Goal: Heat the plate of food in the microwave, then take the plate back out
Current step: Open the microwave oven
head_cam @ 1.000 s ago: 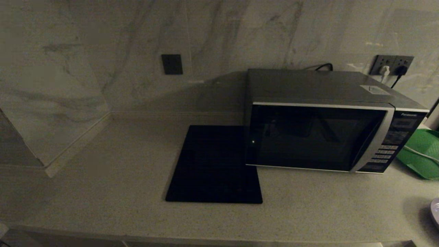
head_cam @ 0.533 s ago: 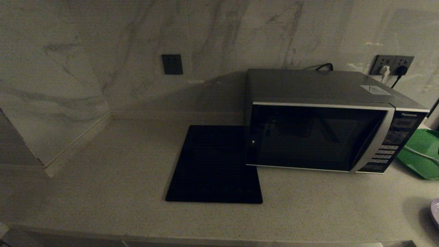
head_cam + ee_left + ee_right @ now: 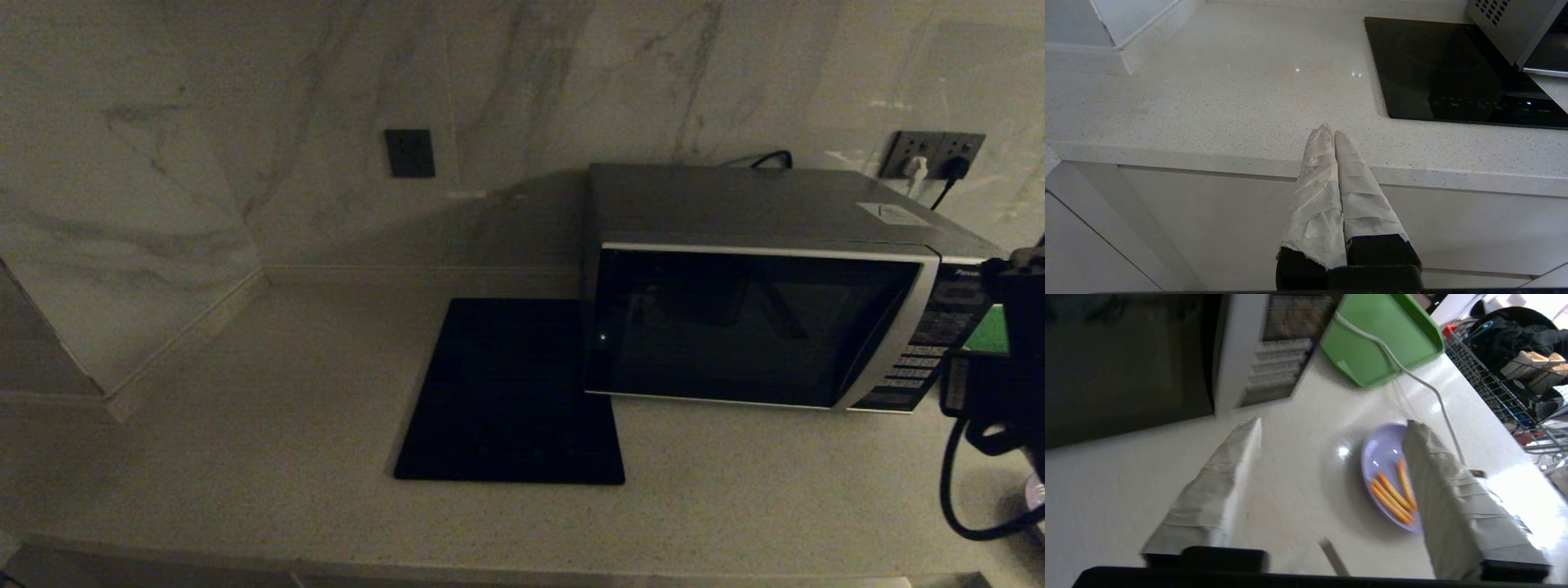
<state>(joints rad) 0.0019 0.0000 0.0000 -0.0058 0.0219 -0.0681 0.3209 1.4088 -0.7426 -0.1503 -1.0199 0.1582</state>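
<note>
The silver-grey microwave stands at the back right of the counter with its dark door closed; its button panel also shows in the right wrist view. The plate of food, a lilac plate with a few orange sticks, lies on the counter in front of the microwave's right end. My right gripper hovers above the counter, open and empty, one finger covering the plate's edge. In the head view only a sliver of the plate shows under my right arm. My left gripper is shut and empty, parked at the counter's front edge.
A flat black square slab lies left of the microwave. A green tray with a white cable over it sits right of the microwave. Wall sockets are behind it. A wire rack stands beyond the counter.
My right arm has come into the head view at the right edge, now covering the green tray and most of the plate. The microwave and slab have not moved.
</note>
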